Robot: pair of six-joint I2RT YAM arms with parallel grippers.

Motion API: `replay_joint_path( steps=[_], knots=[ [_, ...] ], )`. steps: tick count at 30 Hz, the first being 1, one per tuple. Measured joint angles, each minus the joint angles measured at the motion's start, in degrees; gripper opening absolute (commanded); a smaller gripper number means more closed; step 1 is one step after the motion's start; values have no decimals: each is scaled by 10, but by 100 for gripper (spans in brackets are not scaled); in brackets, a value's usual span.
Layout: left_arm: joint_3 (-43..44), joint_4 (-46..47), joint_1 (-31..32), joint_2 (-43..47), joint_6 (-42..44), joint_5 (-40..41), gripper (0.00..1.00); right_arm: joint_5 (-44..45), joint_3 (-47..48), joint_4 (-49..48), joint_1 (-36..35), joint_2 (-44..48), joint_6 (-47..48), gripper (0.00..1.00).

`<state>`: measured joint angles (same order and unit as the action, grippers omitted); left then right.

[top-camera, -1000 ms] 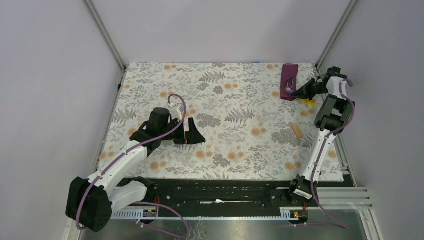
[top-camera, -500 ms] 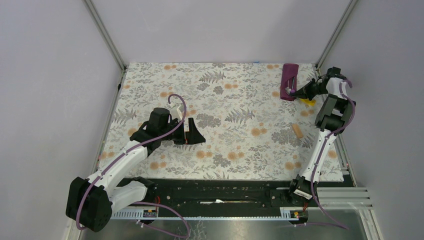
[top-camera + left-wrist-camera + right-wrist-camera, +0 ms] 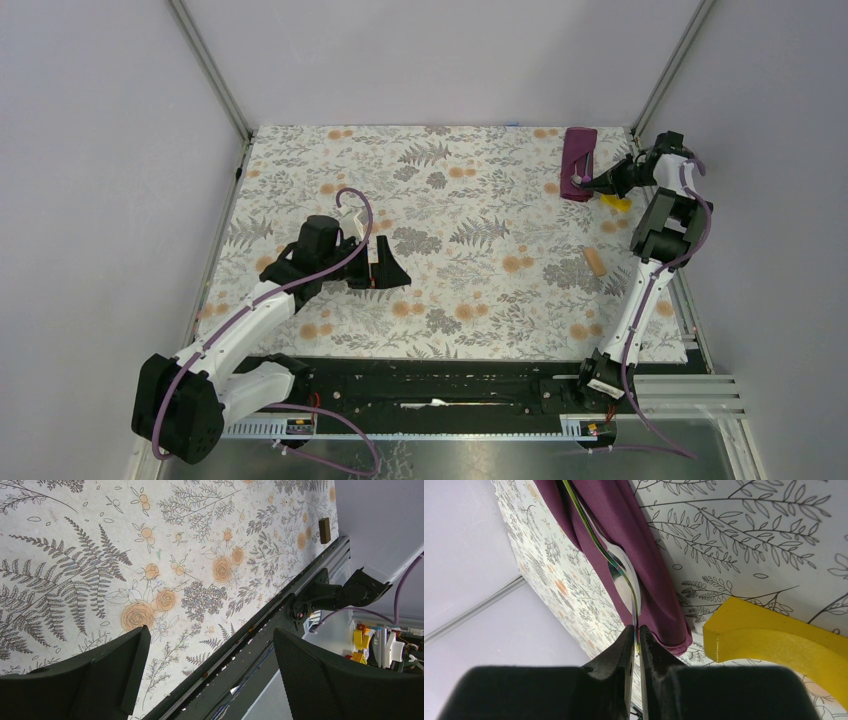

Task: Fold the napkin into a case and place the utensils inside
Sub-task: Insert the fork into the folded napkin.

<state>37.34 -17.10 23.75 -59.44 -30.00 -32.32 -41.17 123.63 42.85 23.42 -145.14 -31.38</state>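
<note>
- Where the desk's far right corner lies, the purple napkin sits folded into a narrow packet, its long side running from the far edge towards the near one.
- In the right wrist view, the packet opens along a fold, with cloth on both sides of it.
- A silver spoon lies in that fold, with its bowl showing at the packet's near end.
- A thin utensil with a green-yellow sheen runs along the spoon, from deep in the fold out to the near end.
- The right tool is clenched on the outer tip of that thin utensil, its two fingers pressed almost together just short of the cloth.
- A yellow piece lies on the flowered tablecloth just beside the packet's near end, close to the right tool.
- A small brown block lies nearer the right edge's middle, well apart from the packet.
- The right arm rises from the near right corner along the right edge, bends at the elbow, and turns its wrist left towards the packet.
- The left arm reaches from the near left corner to the desk's left middle.
- The left tool is well above the tablecloth with its jaws spread wide, released and holding nothing.
</note>
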Motion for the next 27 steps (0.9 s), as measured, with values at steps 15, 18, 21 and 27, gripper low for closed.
replay_joint_path(
  steps=[15,18,21,27],
  knots=[
    [0,0,0,0,0,0,99,2,21,1,0,-3,1,25],
    [0,0,0,-1,0,0,99,3,22,2,0,-3,2,28],
    [0,0,0,-4,0,0,99,15,26,4,0,-3,6,32],
    [0,0,0,-4,0,0,99,47,36,21,0,-3,26,43]
  ],
)
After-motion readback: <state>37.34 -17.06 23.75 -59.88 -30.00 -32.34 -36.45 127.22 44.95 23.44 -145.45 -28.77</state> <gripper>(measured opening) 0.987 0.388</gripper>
